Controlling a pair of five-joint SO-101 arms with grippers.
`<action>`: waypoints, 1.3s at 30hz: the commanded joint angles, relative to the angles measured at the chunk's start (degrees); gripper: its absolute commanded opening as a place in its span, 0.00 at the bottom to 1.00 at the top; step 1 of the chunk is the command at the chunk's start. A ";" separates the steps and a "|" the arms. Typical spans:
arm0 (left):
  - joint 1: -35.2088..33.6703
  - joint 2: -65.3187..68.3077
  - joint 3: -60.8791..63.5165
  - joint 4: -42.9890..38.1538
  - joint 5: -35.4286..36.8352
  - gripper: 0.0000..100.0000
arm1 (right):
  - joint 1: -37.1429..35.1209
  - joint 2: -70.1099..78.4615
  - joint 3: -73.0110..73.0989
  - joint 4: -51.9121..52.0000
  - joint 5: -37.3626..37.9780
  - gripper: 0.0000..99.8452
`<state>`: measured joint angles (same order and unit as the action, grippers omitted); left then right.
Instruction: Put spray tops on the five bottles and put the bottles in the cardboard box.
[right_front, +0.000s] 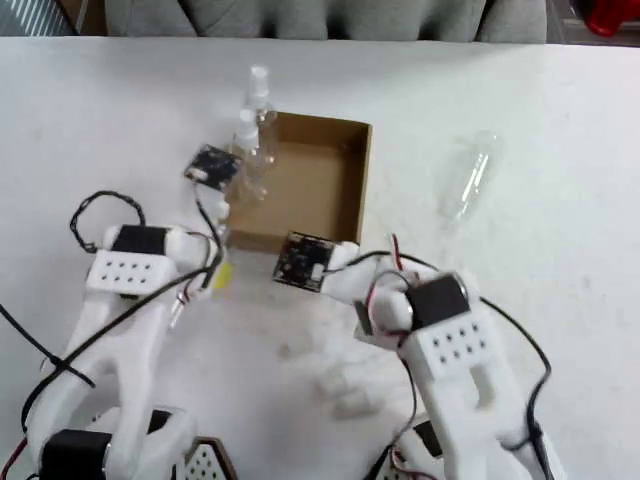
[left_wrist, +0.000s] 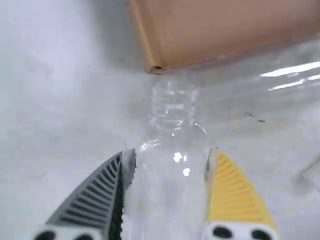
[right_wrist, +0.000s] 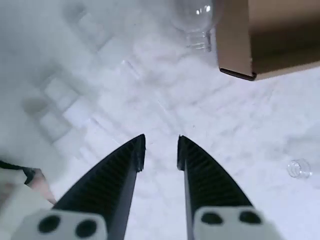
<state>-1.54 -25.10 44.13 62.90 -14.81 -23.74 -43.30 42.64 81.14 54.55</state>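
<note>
From above, capped bottles (right_front: 255, 130) stood at one wall of the cardboard box (right_front: 366, 170). At the left wrist, the left gripper (left_wrist: 170, 155) was clamped on an uncapped bottle (left_wrist: 172, 112) beside the box corner. At the right wrist, the right gripper (right_wrist: 160, 142) hung empty, fingers slightly apart, near the spray tops (right_wrist: 62, 107); capping seemed in hand, needing a top fetched onto that neck.

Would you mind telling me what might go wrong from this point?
The clear bottle in the left gripper has a bare neck and lies close to the cardboard box corner; it may slip or bump the box. A small clear piece lies near the right gripper and could get knocked away.
</note>
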 joint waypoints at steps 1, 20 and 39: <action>-4.88 -2.68 -0.35 -4.04 3.69 0.02 | -2.86 3.65 -4.13 0.57 9.32 0.09; -10.68 -2.51 -0.35 -7.38 6.42 0.02 | -21.49 17.01 -0.18 -8.31 13.19 0.21; -10.68 -2.51 -0.26 -8.18 6.15 0.02 | -17.10 39.87 -2.55 -22.64 16.44 0.06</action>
<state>-11.47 -25.10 44.13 56.31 -8.92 -41.49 -4.53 43.08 59.16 70.64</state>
